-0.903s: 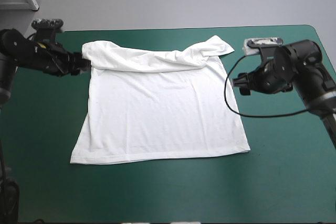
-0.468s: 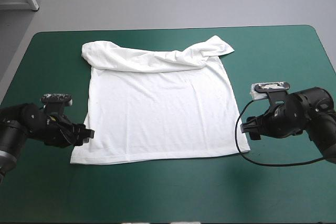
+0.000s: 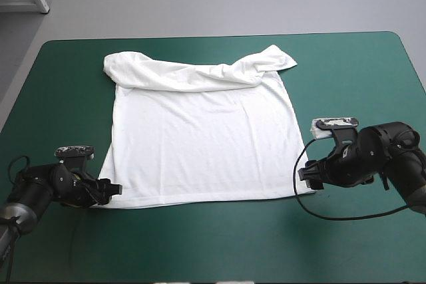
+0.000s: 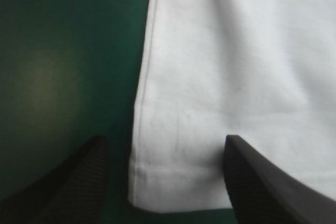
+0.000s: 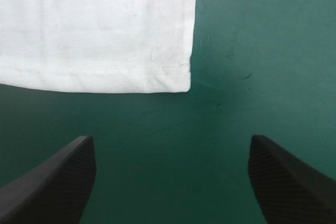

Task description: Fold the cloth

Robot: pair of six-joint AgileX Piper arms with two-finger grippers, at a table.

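Note:
The white T-shirt [image 3: 200,138] lies spread flat on the teal-green cover, its far end folded over into a rumpled band. My left gripper [image 3: 112,189] sits low at the shirt's near left hem corner. In the left wrist view that gripper [image 4: 165,140] is open, with the T-shirt [image 4: 220,77] corner lying between its fingers. My right gripper [image 3: 307,177] is at the near right hem corner. Seen from the right wrist, the gripper [image 5: 172,140] is open and the T-shirt [image 5: 94,24] corner lies just ahead of it, with bare cover between the fingers.
The table's near edge runs a short way behind both grippers. Bare teal-green cover [image 3: 213,244] stretches in front of the hem and along both sides of the shirt.
Both arms have travelled from the shirt's far end down its sides to the near hem corners and the left one has dropped low. The shirt has not moved.

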